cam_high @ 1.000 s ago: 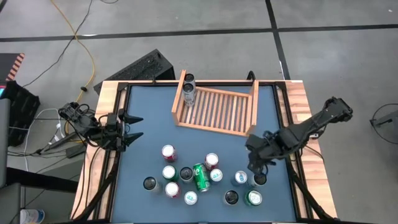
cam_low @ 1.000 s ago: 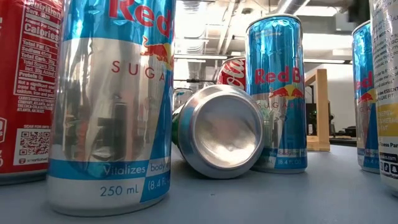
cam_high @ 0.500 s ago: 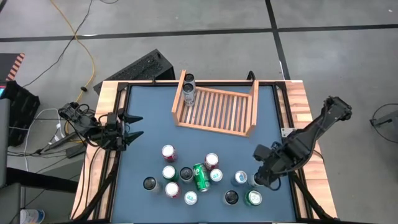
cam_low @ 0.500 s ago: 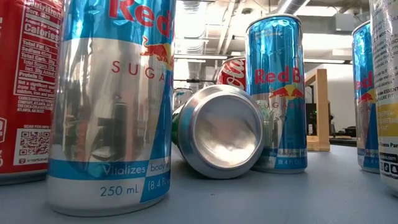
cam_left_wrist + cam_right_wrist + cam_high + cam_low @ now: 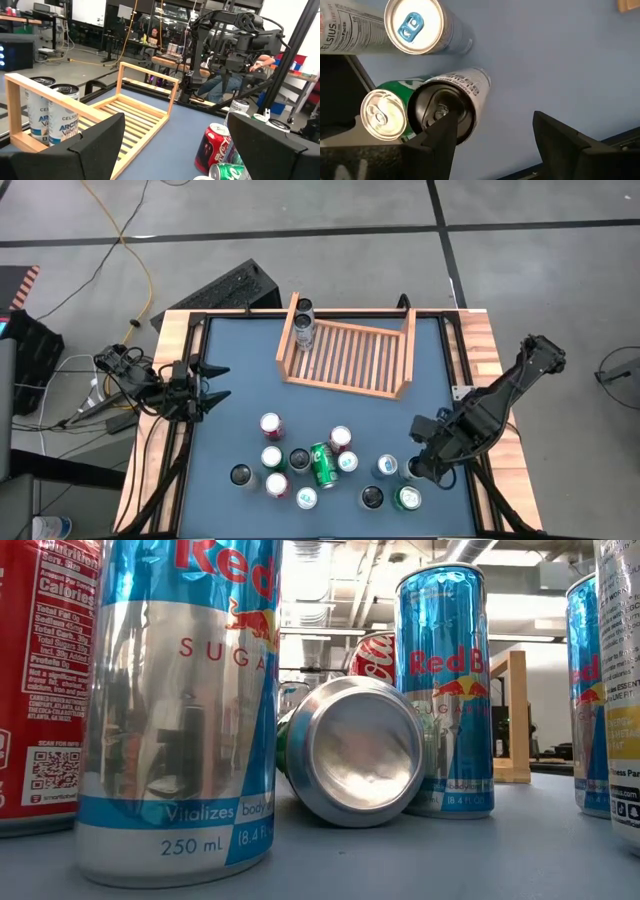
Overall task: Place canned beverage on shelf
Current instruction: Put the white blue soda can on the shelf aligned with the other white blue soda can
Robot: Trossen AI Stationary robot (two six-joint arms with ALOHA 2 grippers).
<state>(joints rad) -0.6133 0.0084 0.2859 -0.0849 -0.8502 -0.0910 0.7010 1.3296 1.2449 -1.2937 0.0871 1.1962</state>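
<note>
Progress: you have two cans standing in the shelf back-left corner; about a dozen wait on the table | right gripper open over a black-topped can, nothing held | left gripper wide, idle at left edge

We see a shelf of pale, matt, unpainted wood with slats, at twelve o'clock on a matt blue table top. The cans are glossy metal, and the tipped can shows a smooth, bare silvery base.
</note>
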